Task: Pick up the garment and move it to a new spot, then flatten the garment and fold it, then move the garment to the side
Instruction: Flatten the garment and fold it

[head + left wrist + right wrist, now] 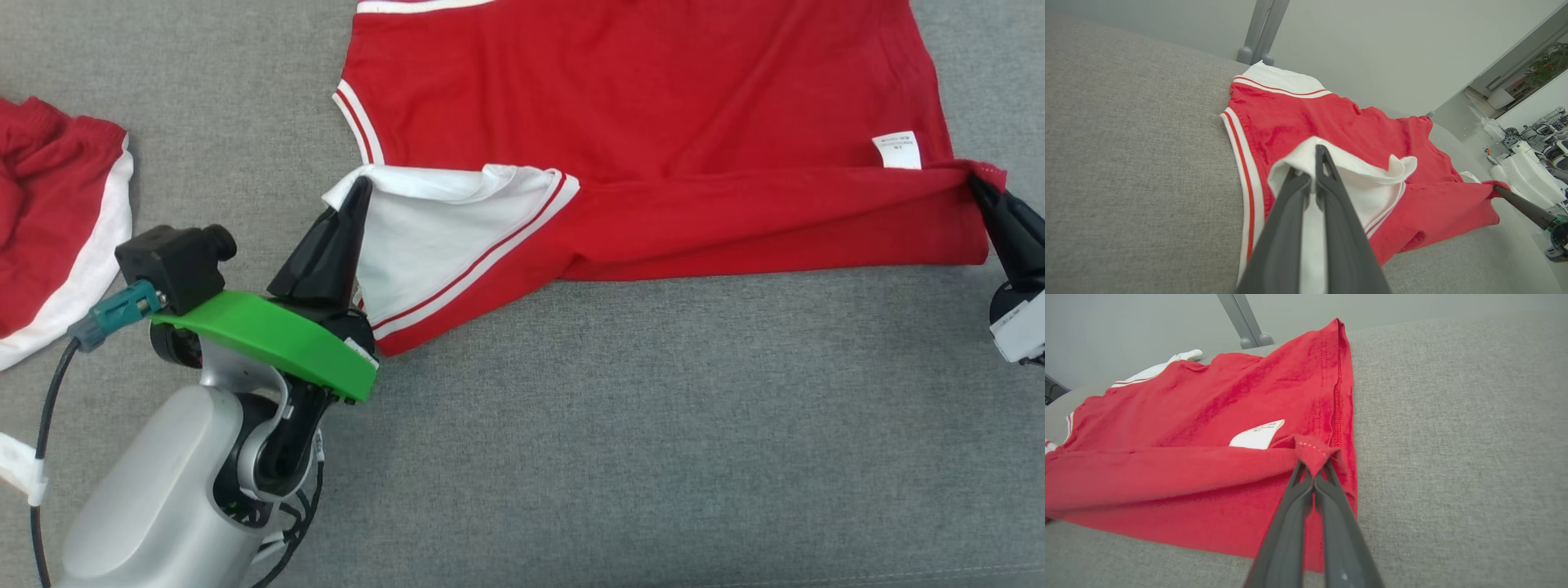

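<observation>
Lying spread on the grey fabric-covered surface (653, 425), the red cloth garment with white striped trim (637, 98) had its near edge lifted and doubled over. The left pincer (359, 190) was pressed together on the white sleeve hem (424, 233), and the right pincer (978, 183) pinched the red bottom corner (989, 170) beside a white label (898, 149).

Rounded pale-silver left forearm (155, 506) with black joint, bright green wrist plate (269, 335), black box camera (175, 261) with teal plug (118, 310) and looping black cable (46, 408), long dark tapered left fingers (331, 245); likewise dark right fingers (1008, 229) on a black wrist with a white block (1020, 331).
</observation>
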{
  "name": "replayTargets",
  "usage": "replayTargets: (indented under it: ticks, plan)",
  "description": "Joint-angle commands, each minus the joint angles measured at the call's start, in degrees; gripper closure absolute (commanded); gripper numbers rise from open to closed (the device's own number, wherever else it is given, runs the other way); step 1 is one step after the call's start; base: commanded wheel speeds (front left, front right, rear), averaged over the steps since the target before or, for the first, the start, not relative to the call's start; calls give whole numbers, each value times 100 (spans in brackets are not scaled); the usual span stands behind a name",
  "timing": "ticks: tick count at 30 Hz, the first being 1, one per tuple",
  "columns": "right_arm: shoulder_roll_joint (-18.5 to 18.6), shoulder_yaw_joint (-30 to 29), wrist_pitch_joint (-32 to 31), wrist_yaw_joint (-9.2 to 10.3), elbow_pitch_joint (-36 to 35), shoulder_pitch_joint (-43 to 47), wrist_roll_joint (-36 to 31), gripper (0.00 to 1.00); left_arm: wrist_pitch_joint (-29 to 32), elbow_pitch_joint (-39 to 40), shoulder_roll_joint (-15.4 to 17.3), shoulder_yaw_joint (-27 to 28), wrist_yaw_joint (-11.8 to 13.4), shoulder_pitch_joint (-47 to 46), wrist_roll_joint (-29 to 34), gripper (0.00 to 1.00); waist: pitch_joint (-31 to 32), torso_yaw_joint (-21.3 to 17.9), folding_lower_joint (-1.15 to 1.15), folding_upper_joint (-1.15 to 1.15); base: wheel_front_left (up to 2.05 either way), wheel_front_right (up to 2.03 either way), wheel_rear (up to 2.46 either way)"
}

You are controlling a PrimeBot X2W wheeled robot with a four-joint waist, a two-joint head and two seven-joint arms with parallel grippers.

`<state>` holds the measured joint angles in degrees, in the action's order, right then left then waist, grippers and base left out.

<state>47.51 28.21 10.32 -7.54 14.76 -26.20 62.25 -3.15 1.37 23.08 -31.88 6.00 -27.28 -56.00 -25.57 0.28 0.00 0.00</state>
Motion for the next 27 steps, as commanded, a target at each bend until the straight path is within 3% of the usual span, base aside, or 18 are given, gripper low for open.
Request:
replayTargets:
  ticks: [1, 5, 6, 7, 9, 10, 17, 24, 27]
  plan:
    - [8, 57, 49, 10, 58, -158, 2, 100, -3, -92, 21, -22, -22, -190, 148, 100, -176, 70, 0, 0, 0, 0, 0]
    - [13, 232, 100, 10, 182, -446, 29, 93, -40, -318, -19, -85, -48, -425, 280, 100, -304, 107, 0, 0, 0, 0, 0]
    - [14, 277, 106, 10, 213, -499, 34, 61, -42, -373, -41, -83, -43, -459, 291, 100, -318, 113, 0, 0, 0, 0, 0]
    - [17, 323, 118, 10, 253, -565, 37, 0, -66, -432, -60, -82, -31, -501, 317, 100, -330, 121, 0, 0, 0, 0, 0]
    - [10, 404, 165, 10, 298, -668, 25, 0, -101, -528, -84, -95, -34, -548, 346, 41, -336, 126, 0, 0, 0, 0, 0]
    - [1, 425, 211, 10, 323, -707, 19, 0, -118, -575, -99, -93, -18, -557, 360, 0, -325, 124, 0, 0, 0, 0, 0]
    - [-109, 471, 463, 10, 268, -623, -272, 0, -605, -579, -145, -33, 174, -77, 500, 0, 45, -7, 0, 0, 0, 0, 0]
    - [-740, -584, 485, 10, -256, 70, -961, 0, -808, -434, -224, -182, 564, 1011, 388, 0, 492, -93, 0, 0, 0, 0, 0]
    - [-948, -815, 487, 10, -498, 407, -1201, 0, -770, -561, -337, -213, 555, 1313, 202, 0, 620, -95, 0, 0, 0, 0, 0]
